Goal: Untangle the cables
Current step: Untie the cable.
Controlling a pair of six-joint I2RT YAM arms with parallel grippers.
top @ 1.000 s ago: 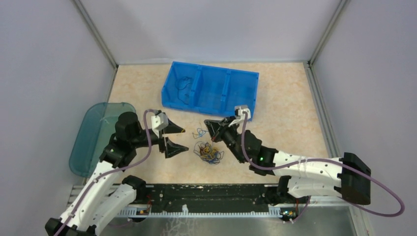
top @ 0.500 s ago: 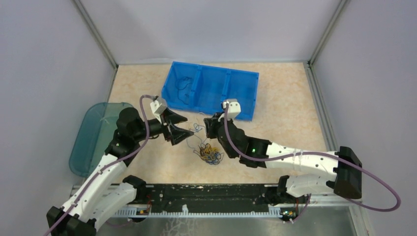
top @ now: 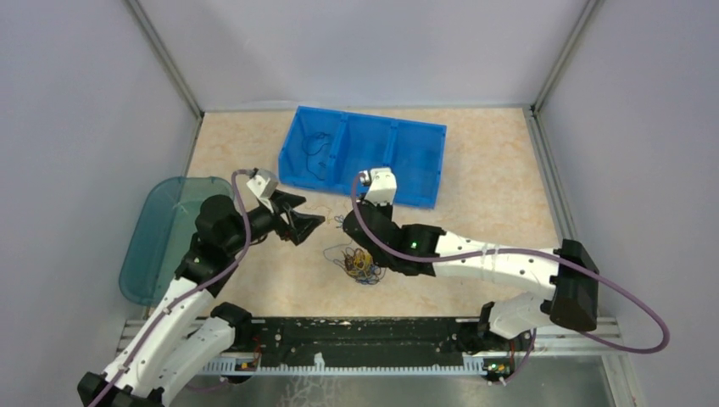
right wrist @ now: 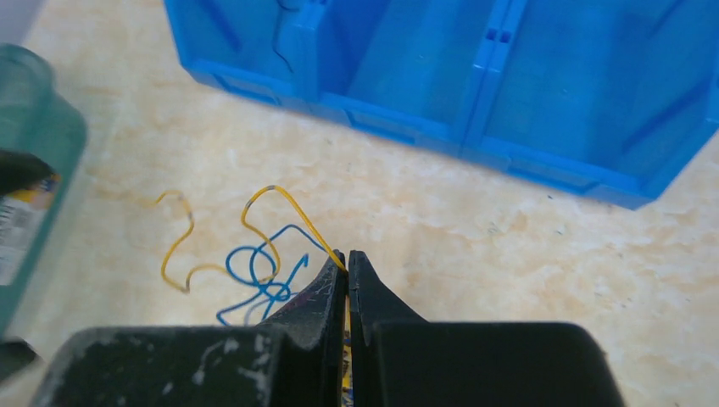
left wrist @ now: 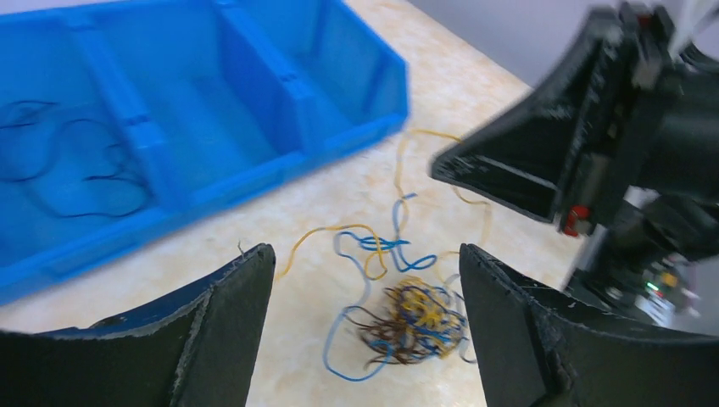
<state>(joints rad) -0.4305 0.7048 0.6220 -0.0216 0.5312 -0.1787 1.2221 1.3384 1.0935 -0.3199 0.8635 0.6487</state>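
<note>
Farthest back, a blue bin (top: 417,161) sat on the worktop (top: 500,195), split by two dividers into three compartments side by side. Its left compartment, as the overhead camera saw it, held a few thin black wires (top: 315,148) lying in loose curls on the floor of the bin. A teal tray (top: 157,237) of see-through plastic lay at the left edge of the worktop, beside the left arm; nothing could be made out inside it.

The rest of the cables (top: 360,264) lay in front of the bin, well apart from it, as a small knot of blue, yellow and dark strands between the two arms, with a few looser loops trailing toward the bin. The right pincer (right wrist: 346,259) was closed tight partway along a yellow wire (right wrist: 271,212) that arched up from the worktop next to a curly blue wire (right wrist: 263,275). The left pincer (left wrist: 365,250) stood wide, gripping nothing, its fingers (left wrist: 229,331) above the worktop on the far left side of the knot and facing the right one.

The worktop was pale beige with a marbled pattern. Plain grey walls (top: 381,51) closed it in on three sides, with metal posts (top: 165,55) running along the corners, and a black rail (top: 356,335) crossed the near edge where the arms were bolted.
</note>
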